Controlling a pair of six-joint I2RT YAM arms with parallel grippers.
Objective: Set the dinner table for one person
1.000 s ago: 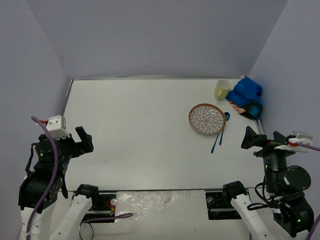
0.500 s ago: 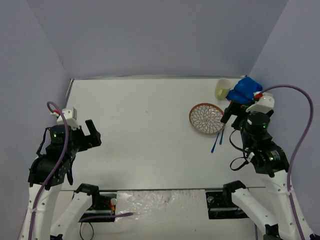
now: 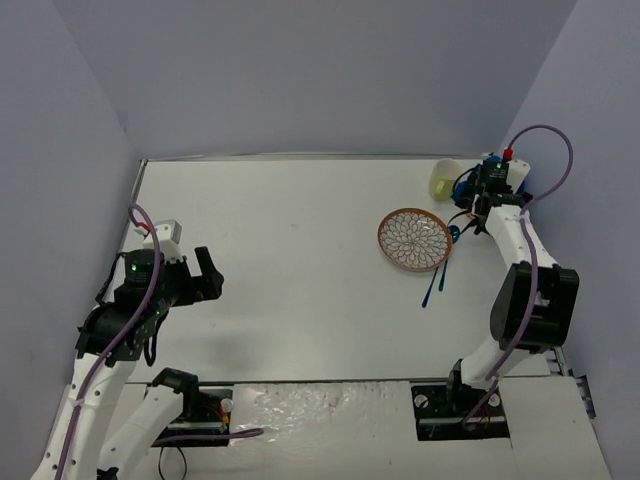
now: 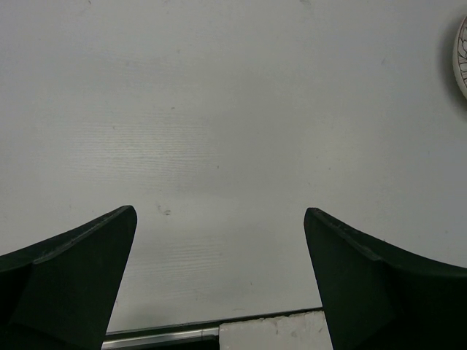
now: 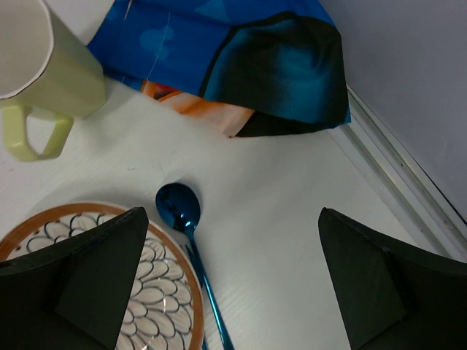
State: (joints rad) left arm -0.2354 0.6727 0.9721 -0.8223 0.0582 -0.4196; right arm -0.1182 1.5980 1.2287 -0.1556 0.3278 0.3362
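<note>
The white dinner table [image 3: 300, 250] carries a flower-patterned plate with a brown rim [image 3: 414, 239] at the far right. A pale yellow mug [image 3: 444, 179] stands behind it. A blue spoon [image 3: 446, 262] and a blue fork [image 3: 430, 288] lie right of the plate. My right gripper [image 3: 470, 212] is open and empty, hovering above the spoon bowl [image 5: 179, 204], between the plate [image 5: 109, 284] and the crumpled blue placemat [image 5: 241, 58]. The mug [image 5: 44, 65] is at its upper left. My left gripper [image 3: 207, 275] is open and empty above bare table [image 4: 219, 109] at the left.
Grey walls enclose the table on three sides. The table's metal rim [image 5: 394, 168] runs close on the right of the placemat. The near rim [image 4: 160, 337] shows under the left fingers. The plate's edge [image 4: 462, 58] shows at the far right of the left wrist view.
My right arm has swung from the near right edge out to the far right corner, over the placemat and spoon. My left arm has moved a little forward and right.
</note>
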